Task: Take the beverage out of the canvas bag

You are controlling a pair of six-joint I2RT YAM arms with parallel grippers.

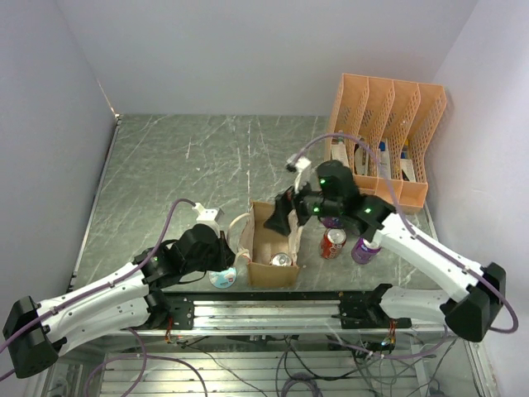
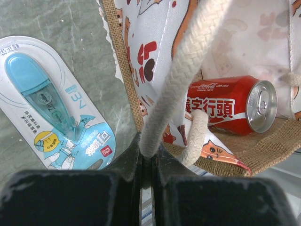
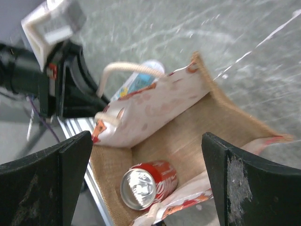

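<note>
Can (image 1: 282, 260) is not out yet: it sits inside the bag (image 1: 263, 238), at the bag's near end, by the middle of the near edge of the bench (image 1: 182, 165). Its silver top shows, and it lies on its side.

On the left, my left gripper (image 2: 148, 151) is clamped on one rope handle (image 2: 181, 80); I judge this steadies the bag and holds its mouth open. A tape pack (image 2: 51, 108) lies flat just left of the bag. My right gripper (image 3: 146, 136) hovers over the opening, jaws spread wide with nothing between them, apart from the can.

So the step in hand is the reach-in. Next I need to lower the right gripper into the bag, straddle the can's body rather than its top, and clear the slack printed lining (image 3: 155, 108) before closing.

Right of the bag, a red can (image 1: 333, 242) and a purple container (image 1: 364, 248) stand on the bench. An organizer (image 1: 384, 124) at the far right corner holds a few items too small to name.
</note>
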